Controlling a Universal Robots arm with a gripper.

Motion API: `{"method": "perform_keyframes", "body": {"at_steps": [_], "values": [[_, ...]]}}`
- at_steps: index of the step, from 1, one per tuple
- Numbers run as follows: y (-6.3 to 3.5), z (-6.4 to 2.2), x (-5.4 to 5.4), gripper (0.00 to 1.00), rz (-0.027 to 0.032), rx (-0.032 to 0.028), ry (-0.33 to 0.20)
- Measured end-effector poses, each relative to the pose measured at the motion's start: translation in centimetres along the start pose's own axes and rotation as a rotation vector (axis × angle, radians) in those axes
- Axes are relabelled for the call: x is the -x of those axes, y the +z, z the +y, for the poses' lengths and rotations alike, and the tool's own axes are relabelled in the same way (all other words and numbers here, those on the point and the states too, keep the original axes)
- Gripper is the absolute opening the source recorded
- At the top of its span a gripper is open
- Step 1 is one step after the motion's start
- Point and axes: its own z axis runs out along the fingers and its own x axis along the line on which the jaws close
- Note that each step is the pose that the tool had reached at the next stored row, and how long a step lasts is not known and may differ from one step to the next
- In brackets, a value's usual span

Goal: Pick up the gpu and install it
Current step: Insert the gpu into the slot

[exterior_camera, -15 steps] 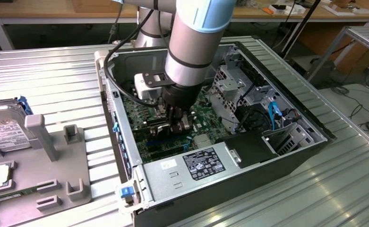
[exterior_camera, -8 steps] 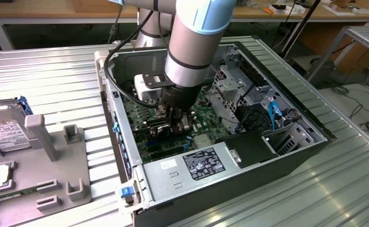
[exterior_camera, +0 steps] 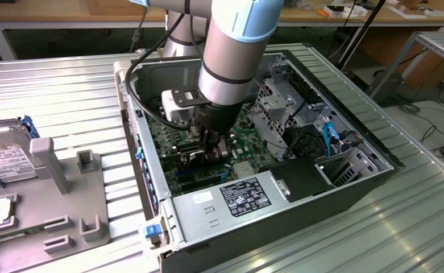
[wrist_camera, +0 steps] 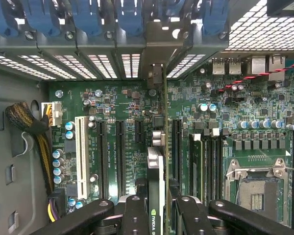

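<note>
We count one open computer case [exterior_camera: 206, 227] with one green motherboard [wrist_camera: 235, 117] inside it. On the board we see one white expansion slot [wrist_camera: 80, 149], one empty processor socket [wrist_camera: 257, 188] and one gpu [wrist_camera: 156, 166] held edge-on by one gripper [wrist_camera: 156, 208]. Beside the case we count one grey fixture tray [exterior_camera: 70, 187], one hard drive [exterior_camera: 5, 156] and one blue latch [exterior_camera: 153, 230].

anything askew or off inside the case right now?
Nothing stands out. The gpu stands edge-on and upright in the gripper, over the green motherboard among the black slots, its bracket end towards the case's slotted rear wall. No loose parts visible.
</note>
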Motion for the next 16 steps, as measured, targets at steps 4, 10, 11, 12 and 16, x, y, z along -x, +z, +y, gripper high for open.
{"method": "perform_keyframes", "body": {"at_steps": [4, 10, 11, 12, 16], "values": [[0.12, -0.01, -0.01, 0.27, -0.0004, -0.0002, 0.000], [0.23, 0.02, 0.06, 0.27, -0.0012, -0.0016, 0.025], [0.25, 0.11, 0.06, 0.27, -0.0011, -0.0012, 0.025], [0.30, 0.22, 0.06, 0.27, -0.0010, -0.0013, 0.025], [0.52, 0.28, 0.05, 0.27, -0.0013, -0.0015, 0.025]]}}
